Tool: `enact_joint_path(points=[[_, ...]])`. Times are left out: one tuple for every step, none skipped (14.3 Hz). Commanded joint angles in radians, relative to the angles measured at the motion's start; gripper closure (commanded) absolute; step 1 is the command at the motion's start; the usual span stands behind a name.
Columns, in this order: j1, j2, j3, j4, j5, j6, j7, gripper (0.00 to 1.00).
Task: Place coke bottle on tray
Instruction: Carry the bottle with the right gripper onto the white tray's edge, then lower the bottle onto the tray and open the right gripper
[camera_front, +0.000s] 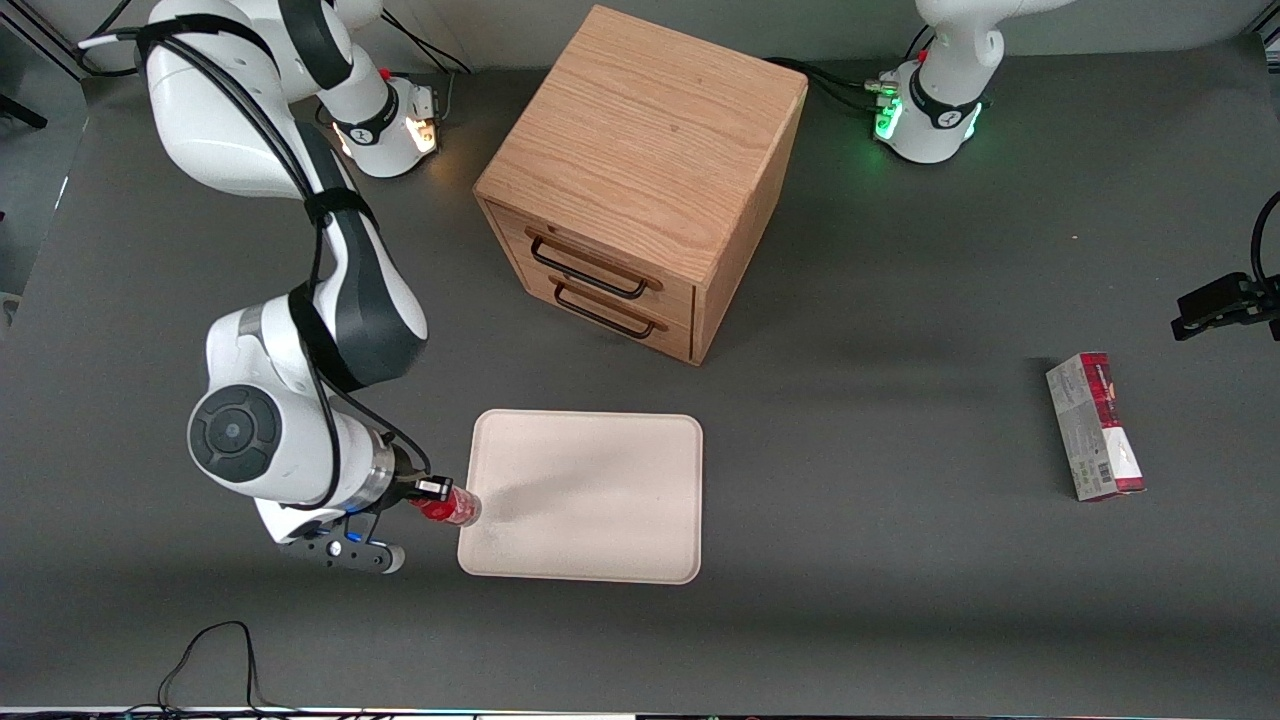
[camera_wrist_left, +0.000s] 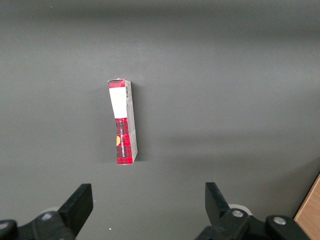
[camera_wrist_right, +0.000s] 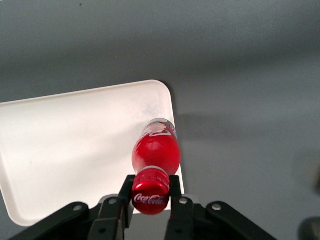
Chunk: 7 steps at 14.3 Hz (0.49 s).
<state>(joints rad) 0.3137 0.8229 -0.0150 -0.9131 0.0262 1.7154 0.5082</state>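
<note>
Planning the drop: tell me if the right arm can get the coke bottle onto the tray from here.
Probably yes. The gripper is shut on the coke bottle at the edge of the tray, whose surface is bare.

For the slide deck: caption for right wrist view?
Gripper shut on the coke bottle at its neck, holding it over the tray edge.

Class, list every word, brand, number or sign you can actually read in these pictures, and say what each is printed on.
"Coca-Cola", white script on the red cap of the coke bottle, held in the gripper over the edge of the tray.
White script on the bottle's label: too little shows to read.
Print and barcode on the red and grey carton: too small to read.
Cabinet: no text.
</note>
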Motion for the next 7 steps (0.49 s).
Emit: enact_joint_path(points=[[-0.007, 0.059, 0.012, 0.057, 0.018, 0.044, 0.035, 1.0], [-0.004, 0.071, 0.012, 0.057, 0.018, 0.061, 0.038, 1.0], [-0.002, 0.082, 0.012, 0.057, 0.018, 0.072, 0.038, 1.0], [-0.001, 0.09, 0.012, 0.057, 0.018, 0.079, 0.038, 1.0], [-0.001, 0.097, 0.013, 0.056, 0.017, 0.092, 0.039, 1.0], [0.007, 0.108, 0.012, 0.057, 0.017, 0.098, 0.041, 1.0], [0.008, 0.11, 0.012, 0.056, 0.017, 0.105, 0.041, 1.0]])
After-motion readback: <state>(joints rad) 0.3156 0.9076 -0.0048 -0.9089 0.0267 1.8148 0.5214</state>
